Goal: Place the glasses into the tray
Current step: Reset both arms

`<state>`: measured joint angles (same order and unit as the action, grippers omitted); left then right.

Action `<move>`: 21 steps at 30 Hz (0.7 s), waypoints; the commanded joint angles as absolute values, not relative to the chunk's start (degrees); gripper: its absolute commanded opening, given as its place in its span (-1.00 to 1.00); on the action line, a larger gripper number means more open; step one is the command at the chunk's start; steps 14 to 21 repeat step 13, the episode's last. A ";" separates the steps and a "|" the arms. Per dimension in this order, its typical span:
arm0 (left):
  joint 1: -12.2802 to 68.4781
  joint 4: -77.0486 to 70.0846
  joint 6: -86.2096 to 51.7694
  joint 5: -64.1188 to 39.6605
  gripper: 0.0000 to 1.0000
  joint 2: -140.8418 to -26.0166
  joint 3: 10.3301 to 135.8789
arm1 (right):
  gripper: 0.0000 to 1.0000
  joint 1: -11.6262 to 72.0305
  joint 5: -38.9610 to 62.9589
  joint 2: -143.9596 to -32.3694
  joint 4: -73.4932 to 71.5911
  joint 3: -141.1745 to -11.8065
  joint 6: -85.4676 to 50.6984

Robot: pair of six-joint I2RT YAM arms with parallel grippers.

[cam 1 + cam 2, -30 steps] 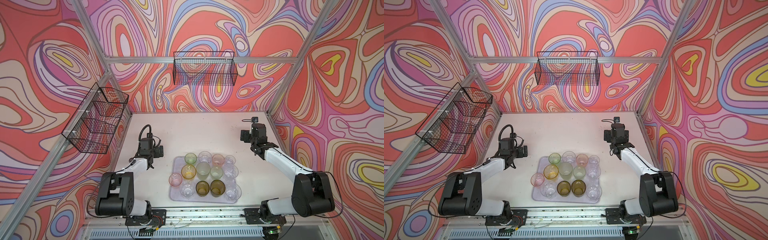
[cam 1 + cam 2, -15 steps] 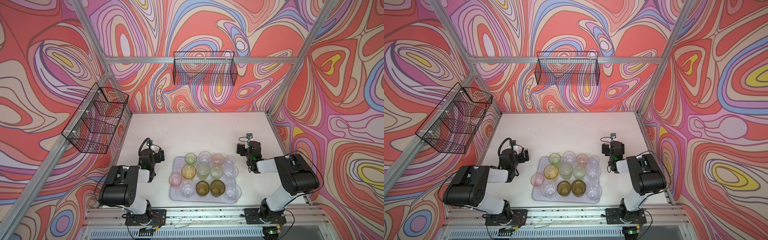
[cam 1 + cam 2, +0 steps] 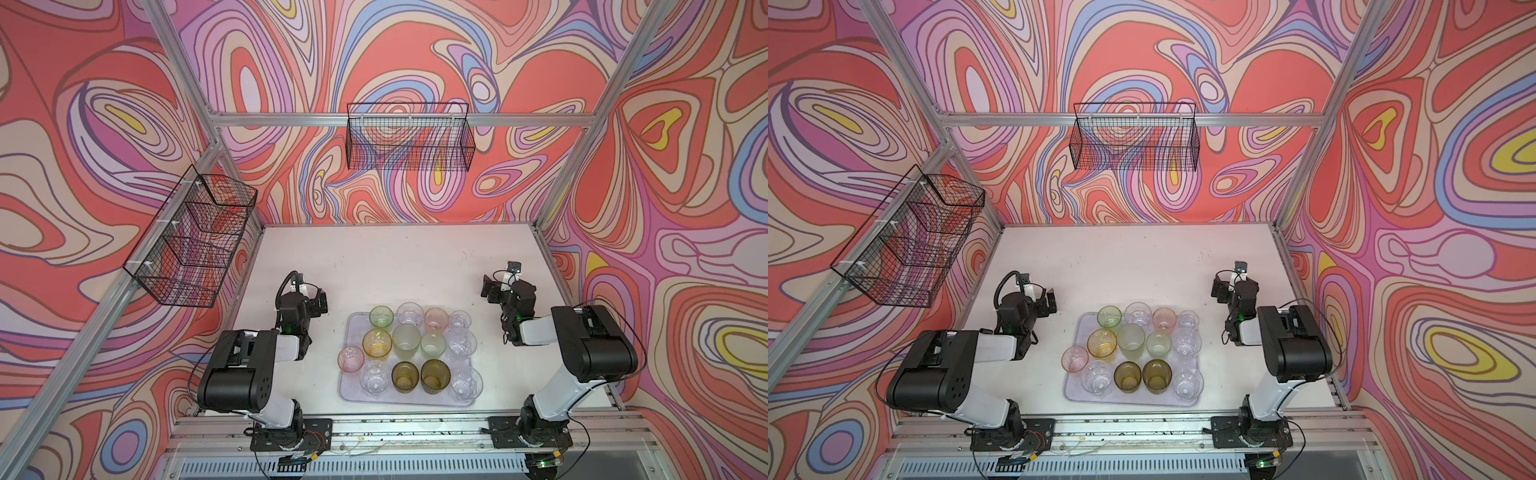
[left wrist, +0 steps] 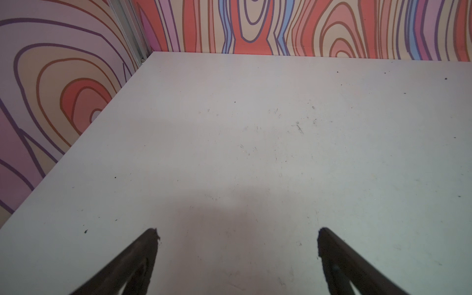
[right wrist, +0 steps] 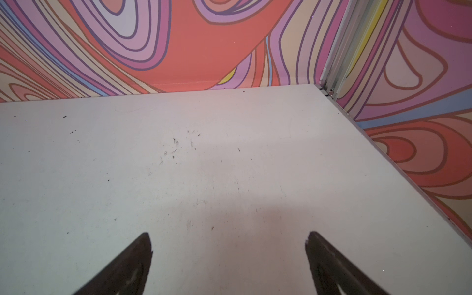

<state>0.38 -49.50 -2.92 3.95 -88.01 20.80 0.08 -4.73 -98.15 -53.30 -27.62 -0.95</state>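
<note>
Round translucent glasses [image 3: 405, 340] crowd the flat lilac tray [image 3: 415, 400] at six o'clock on the scuffed bench [image 3: 395, 266]. At ten the left tool [image 4: 237, 237], at two the right tool [image 5: 228, 240]: both spread wide, empty.

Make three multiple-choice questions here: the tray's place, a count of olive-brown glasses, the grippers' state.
1. Where does the tray lie? A. at the table's near edge B. in a wire basket C. against the back wall
2. How many olive-brown glasses are there? A. one B. two C. four
3. How are the left gripper and right gripper? A. both open, empty B. both shut C. left holding a glass
Answers: 1 A, it sits at the front; 2 B, two stand side by side in its near row; 3 A, wrist views show jaws spread, nothing between.
</note>
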 commanded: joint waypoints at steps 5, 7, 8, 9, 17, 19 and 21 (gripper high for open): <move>0.26 -49.56 -1.13 1.39 1.00 -88.02 21.83 | 0.97 0.17 -4.29 -98.53 -54.59 -27.02 -1.32; 0.26 -50.73 -1.08 1.39 1.00 -88.35 21.62 | 0.97 0.09 -3.02 -98.87 -53.15 -27.73 -1.54; 0.22 -50.14 -1.13 1.41 1.00 -88.16 21.74 | 0.97 0.00 -2.98 -98.92 -53.38 -27.76 -1.58; 0.24 -50.26 -1.12 1.45 1.00 -88.17 21.70 | 0.97 0.00 -2.94 -98.86 -53.37 -27.71 -1.58; 0.26 -50.44 -1.07 1.45 1.00 -88.24 21.69 | 0.97 0.00 -3.24 -98.60 -54.34 -27.10 -1.29; 0.26 -50.44 -1.07 1.45 1.00 -88.24 21.69 | 0.97 0.00 -3.24 -98.60 -54.34 -27.10 -1.29; 0.26 -50.44 -1.07 1.45 1.00 -88.24 21.69 | 0.97 0.00 -3.24 -98.60 -54.34 -27.10 -1.29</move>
